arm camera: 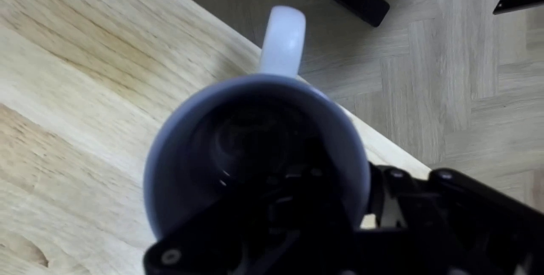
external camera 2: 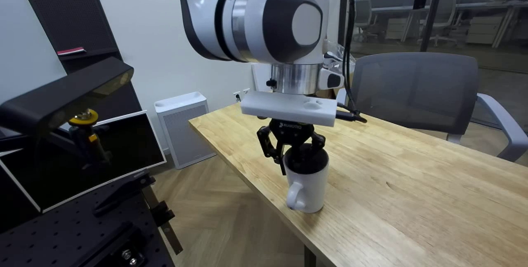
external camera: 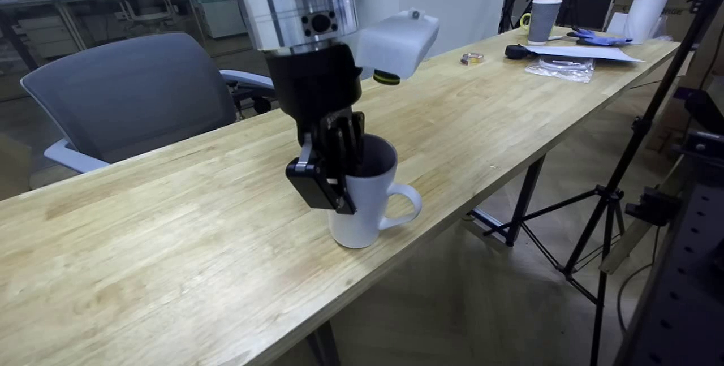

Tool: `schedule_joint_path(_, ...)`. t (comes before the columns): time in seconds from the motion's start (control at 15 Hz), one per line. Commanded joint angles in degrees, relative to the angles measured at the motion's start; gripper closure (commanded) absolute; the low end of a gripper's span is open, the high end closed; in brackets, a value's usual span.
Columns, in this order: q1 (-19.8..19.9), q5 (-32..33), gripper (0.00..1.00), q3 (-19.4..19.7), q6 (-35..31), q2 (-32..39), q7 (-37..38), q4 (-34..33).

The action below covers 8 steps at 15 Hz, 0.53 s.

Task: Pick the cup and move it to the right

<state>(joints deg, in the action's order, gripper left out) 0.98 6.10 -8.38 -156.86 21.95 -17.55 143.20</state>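
Placement at the rim of the cup. It stands roughly upright on the table, near the edge, with its handle pointing toward that edge. My fingers straddle the wall with little space between them: one inside the dark interior, one along the outer face. Whether they squeeze the wall I am unable to judge, the inner contact being lost in shadow.

For a sound lift, I should apply even pressure, rise vertically until the base is free, and only then travel to the right, unhurriedly and level. Because this placement lies to one side of the rim, the load may hang off-centre and tilt.

Comparison of views: the wrist view alone reveals the bottom of the interior but conceals the base. Both exterior views show the base, apparently resting on the table. The table's far end, with a grey tumbler and a white flask, is visible in an exterior view and absent from the wrist view.
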Motion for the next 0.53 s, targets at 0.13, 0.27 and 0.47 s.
schedule_joint_path(0.13, 0.63, -1.6, 0.97, 0.85, 7.48, 0.19, -0.44, -4.39)
schedule_joint_path(0.27, 0.47, -1.51, 0.97, 1.24, 8.85, 0.26, -0.2, -5.19)
schedule_joint_path(0.47, 0.29, -1.33, 0.97, 1.69, 10.38, -0.02, 0.09, -6.22)
